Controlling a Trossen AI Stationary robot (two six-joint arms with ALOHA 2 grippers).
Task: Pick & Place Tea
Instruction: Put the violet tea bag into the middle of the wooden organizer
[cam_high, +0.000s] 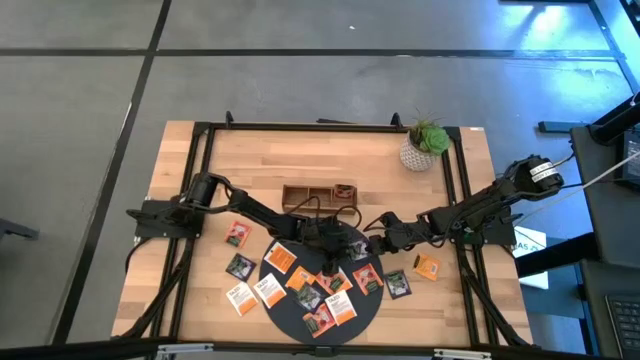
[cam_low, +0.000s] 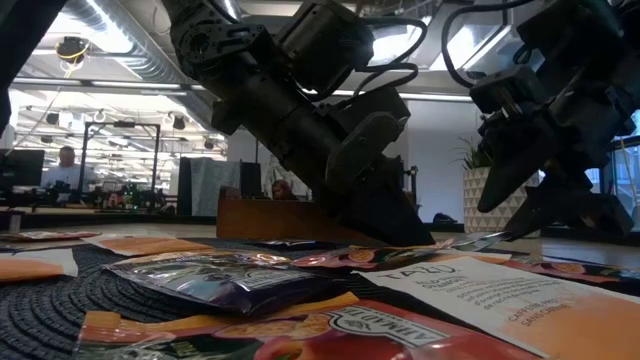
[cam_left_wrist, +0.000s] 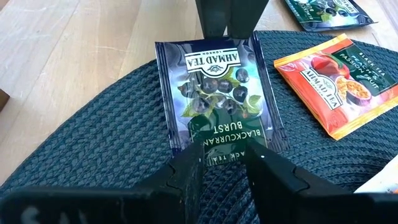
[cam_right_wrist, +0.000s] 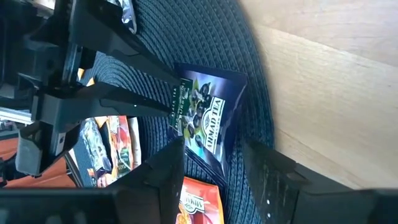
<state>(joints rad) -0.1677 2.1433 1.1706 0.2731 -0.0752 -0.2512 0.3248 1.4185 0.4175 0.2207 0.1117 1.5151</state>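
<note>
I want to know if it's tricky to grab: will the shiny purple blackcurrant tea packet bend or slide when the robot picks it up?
Probably both. The blackcurrant sachet looks like thin glossy foil lying flat on the woven mat, so it likely flexes and droops when lifted by one edge. It seems very light and flat, so a nudge from the left gripper or right gripper might slide it, not tip it.

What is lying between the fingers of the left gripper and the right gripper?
A blackcurrant tea sachet on the dark mat, spanning left gripper to right gripper; left wrist view.
</note>
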